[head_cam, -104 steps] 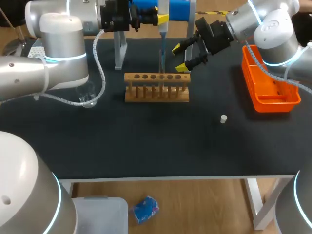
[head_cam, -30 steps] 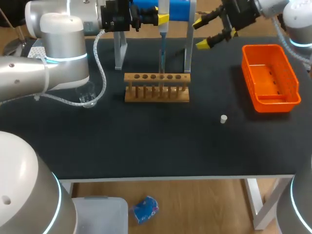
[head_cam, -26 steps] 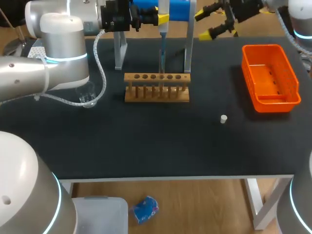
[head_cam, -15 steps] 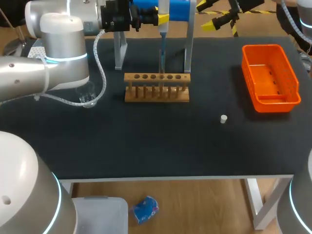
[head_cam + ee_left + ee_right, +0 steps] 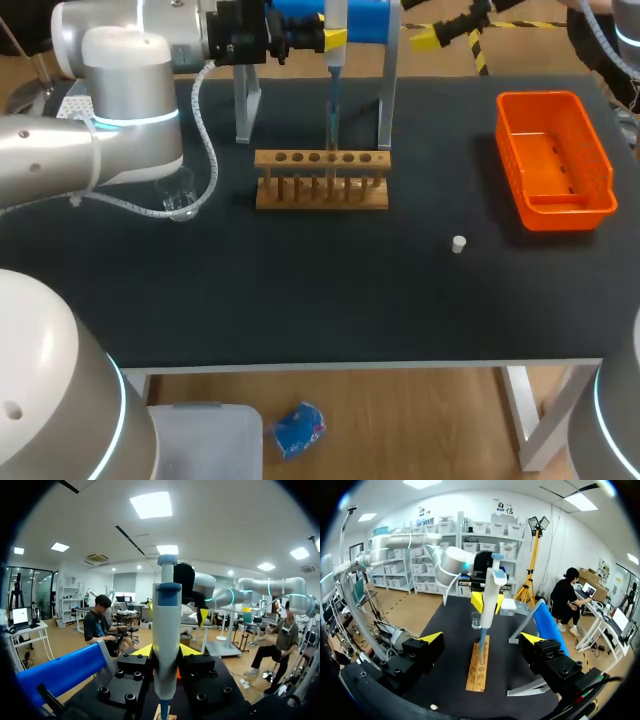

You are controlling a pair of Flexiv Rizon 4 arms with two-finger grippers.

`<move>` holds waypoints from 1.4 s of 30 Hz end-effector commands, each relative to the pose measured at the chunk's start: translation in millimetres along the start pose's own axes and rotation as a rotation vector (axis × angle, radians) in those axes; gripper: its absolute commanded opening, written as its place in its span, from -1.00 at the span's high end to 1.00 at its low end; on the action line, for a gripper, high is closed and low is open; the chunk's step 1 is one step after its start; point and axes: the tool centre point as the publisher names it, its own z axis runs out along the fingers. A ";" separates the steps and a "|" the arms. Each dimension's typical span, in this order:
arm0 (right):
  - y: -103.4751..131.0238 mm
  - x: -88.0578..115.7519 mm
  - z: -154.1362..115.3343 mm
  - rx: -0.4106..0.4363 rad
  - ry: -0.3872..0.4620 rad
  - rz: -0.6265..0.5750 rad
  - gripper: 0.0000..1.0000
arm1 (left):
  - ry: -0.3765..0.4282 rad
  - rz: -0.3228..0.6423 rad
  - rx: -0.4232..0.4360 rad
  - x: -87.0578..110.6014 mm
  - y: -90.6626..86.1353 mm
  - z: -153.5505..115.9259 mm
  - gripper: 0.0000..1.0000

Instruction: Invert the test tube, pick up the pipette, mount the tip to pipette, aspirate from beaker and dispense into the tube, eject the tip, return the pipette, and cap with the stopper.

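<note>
Left end effector [image 5: 166, 651]: clenched on the blue pipette [image 5: 166, 625], which is held upright at far centre, tip lowered at the wooden test-tube rack [image 5: 300, 200]. Right end effector [image 5: 482, 642]: released, far right. Dispensing is judged best done with the shaft plumb and the tip centred.

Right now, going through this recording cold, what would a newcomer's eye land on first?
First, the tall pipette, upright and clamped in the left gripper, its blue tip pointing down at the wooden rack at the table's far middle. Next comes the bright orange basket on the table's right, with a small white stopper lying alone on the dark top. The right gripper hangs open beyond the far edge.
</note>
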 end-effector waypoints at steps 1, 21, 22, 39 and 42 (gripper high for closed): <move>19.6 -7.4 -8.2 -0.002 0.029 -0.007 -1.00 | -0.003 0.001 0.000 0.7 -0.4 0.2 1.00; 84.9 -10.4 -4.3 -0.114 0.060 -0.071 -1.00 | -0.003 0.001 0.000 0.7 -0.4 0.2 1.00; 84.9 -10.4 -4.3 -0.114 0.060 -0.071 -1.00 | -0.003 0.001 0.000 0.7 -0.4 0.2 1.00; 99.5 -15.5 0.9 -0.180 0.064 -0.049 1.00 | -0.003 0.001 0.000 0.7 -0.4 0.2 1.00; 104.6 -18.6 4.9 -0.209 0.072 -0.028 1.00 | -0.003 0.001 0.000 0.7 -0.4 0.2 1.00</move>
